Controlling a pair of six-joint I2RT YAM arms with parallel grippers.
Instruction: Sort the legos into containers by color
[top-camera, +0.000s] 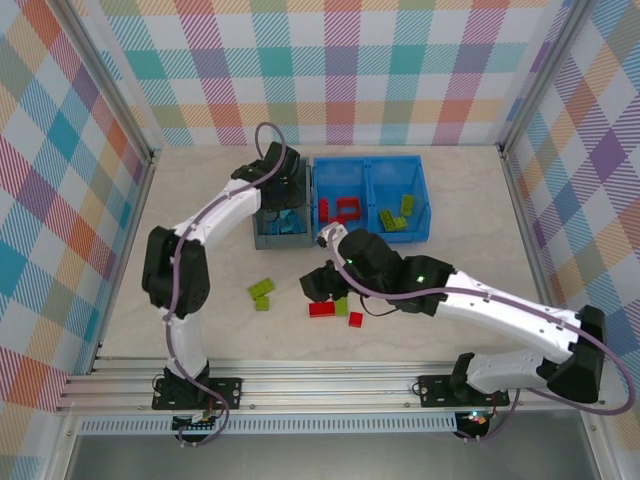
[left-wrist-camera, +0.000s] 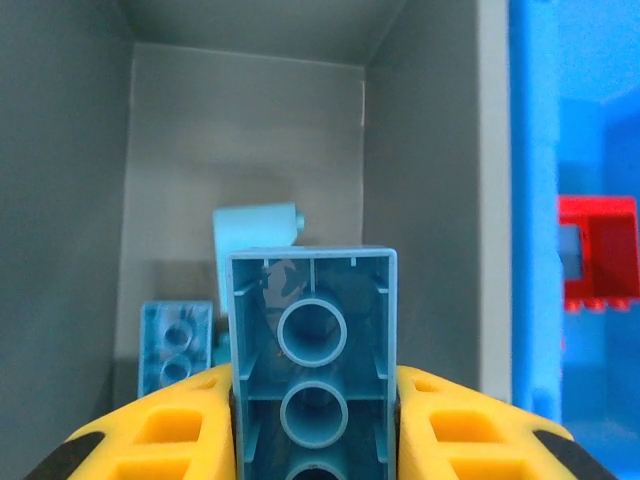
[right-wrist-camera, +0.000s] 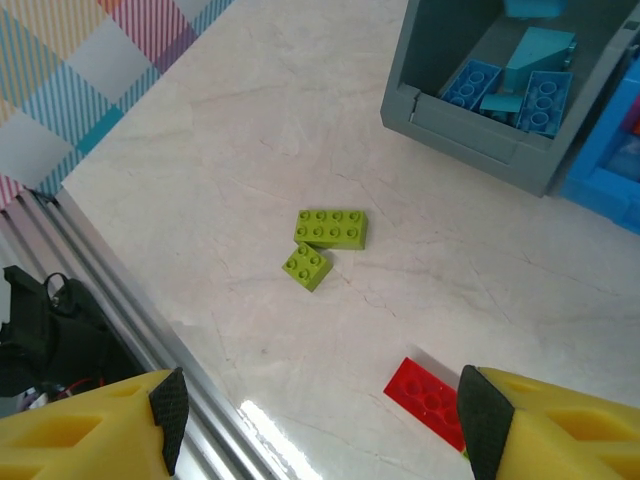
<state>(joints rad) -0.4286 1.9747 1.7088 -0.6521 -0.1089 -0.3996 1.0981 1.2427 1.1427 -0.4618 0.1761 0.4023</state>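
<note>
blue brick (left-wrist-camera: 313, 340) clamped in left gripper (left-wrist-camera: 315, 415) over grey bin (left-wrist-camera: 430, 200); right gripper (right-wrist-camera: 325, 410) agape

The left arm (top-camera: 215, 215) and right arm (top-camera: 500, 315) have white links, black joints and purple cables (top-camera: 262, 128); their fingers (left-wrist-camera: 165, 430) are yellow with black pads (right-wrist-camera: 170, 405).

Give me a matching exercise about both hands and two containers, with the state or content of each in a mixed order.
1. left hand
2. right hand
3. grey bin
4. right compartment of the blue bin

a. contains lime green bricks
b. open, holding nothing
c. shut on a light blue brick
d. contains light blue bricks

Pairs: 1-c, 2-b, 3-d, 4-a.
</note>
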